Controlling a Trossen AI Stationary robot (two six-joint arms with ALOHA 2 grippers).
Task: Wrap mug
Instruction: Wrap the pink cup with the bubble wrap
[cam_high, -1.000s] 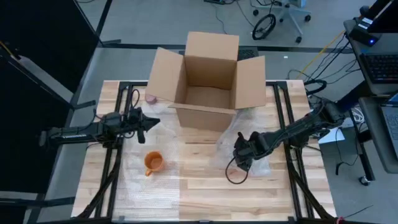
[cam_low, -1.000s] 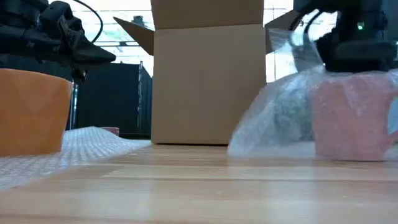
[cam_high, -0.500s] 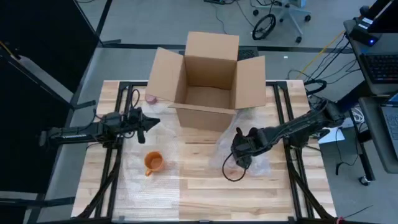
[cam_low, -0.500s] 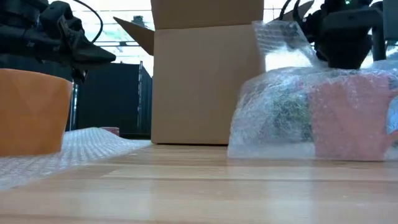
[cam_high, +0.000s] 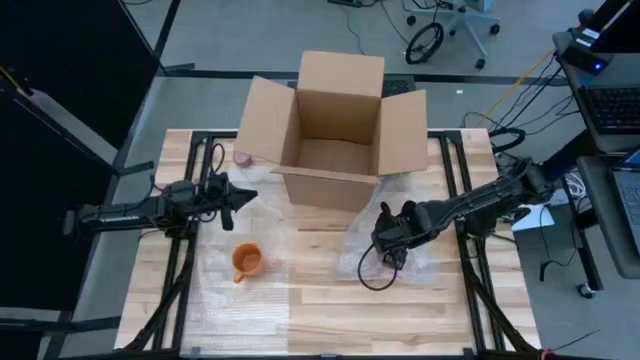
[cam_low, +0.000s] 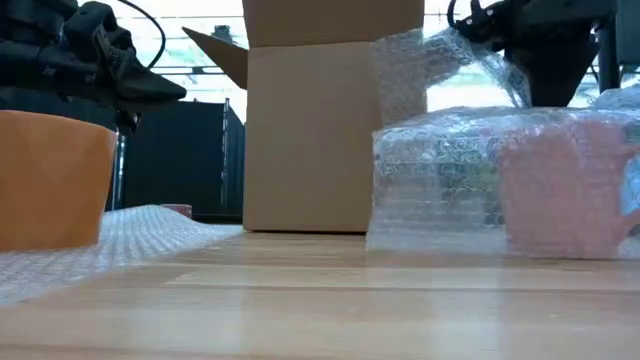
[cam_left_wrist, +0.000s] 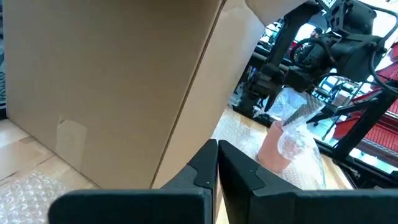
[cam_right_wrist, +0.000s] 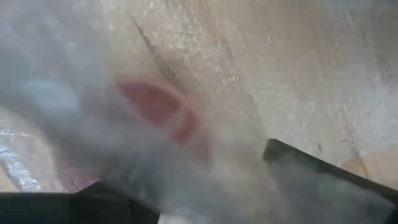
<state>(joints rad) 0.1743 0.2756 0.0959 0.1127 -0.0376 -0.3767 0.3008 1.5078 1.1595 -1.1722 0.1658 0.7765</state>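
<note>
A pink mug (cam_low: 560, 200) stands on the table's right half under a sheet of bubble wrap (cam_low: 440, 170); in the high view my right gripper (cam_high: 387, 238) and the wrap (cam_high: 355, 240) cover it. My right gripper (cam_low: 505, 25) hovers above the mug, open, its fingers wide apart. An orange mug (cam_high: 246, 262) stands on a second bubble wrap sheet (cam_high: 235, 290) at the left. My left gripper (cam_high: 243, 197) is shut with nothing between its fingers, above the table beyond the orange mug. My right gripper is open at a raised flap of the bubble wrap (cam_low: 425, 60), the wrap passing between its two fingers (cam_right_wrist: 298, 165). One layer or several, I cannot tell. The sheet slants down from the gripper and drapes over the pink mug, its lower part on the table.
An open cardboard box (cam_high: 335, 120) stands at the table's far middle, close behind both mugs. A small pink thing (cam_high: 243, 158) lies by the box's left flap. My right arm's cable loop (cam_high: 378, 275) hangs near the wrap. Bare wood lies along the near edge.
My right gripper has gone toward the table's left and slightly toward the far edge, drawing the wrap's flap up and across the pink mug. The sheet now spreads farther left over the mug; the mug has stayed in place.
</note>
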